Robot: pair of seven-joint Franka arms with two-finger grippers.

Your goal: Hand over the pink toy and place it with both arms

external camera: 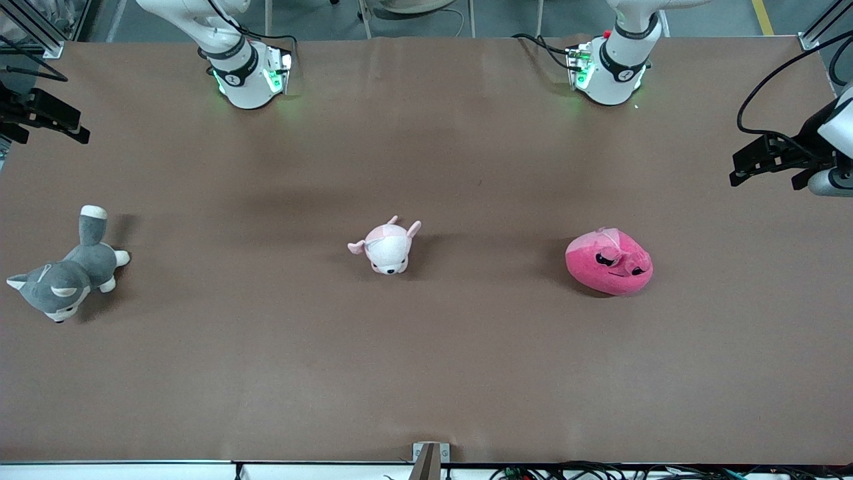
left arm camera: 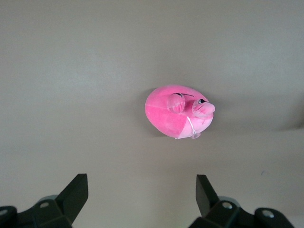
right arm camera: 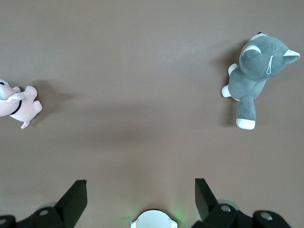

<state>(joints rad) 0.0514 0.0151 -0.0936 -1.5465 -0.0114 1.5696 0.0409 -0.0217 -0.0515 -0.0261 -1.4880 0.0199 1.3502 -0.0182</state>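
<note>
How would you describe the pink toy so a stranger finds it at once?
On the brown table three plush toys lie in a row. The hot-pink rounded plush toy lies at the left arm's end, beside the pale pink-and-white puppy plush. It alone is earless, with droopy black eyes.

A robotics lab or test cell: two white arm bases [external camera: 250,73] bolted at the top of a brown-covered table [external camera: 426,373], aluminium framing [external camera: 40,30] in the upper corners, loose cables [external camera: 600,472] along the bottom edge.

Pale puppy plush [right arm camera: 16,105] (edge-cropped, seemingly)
</note>
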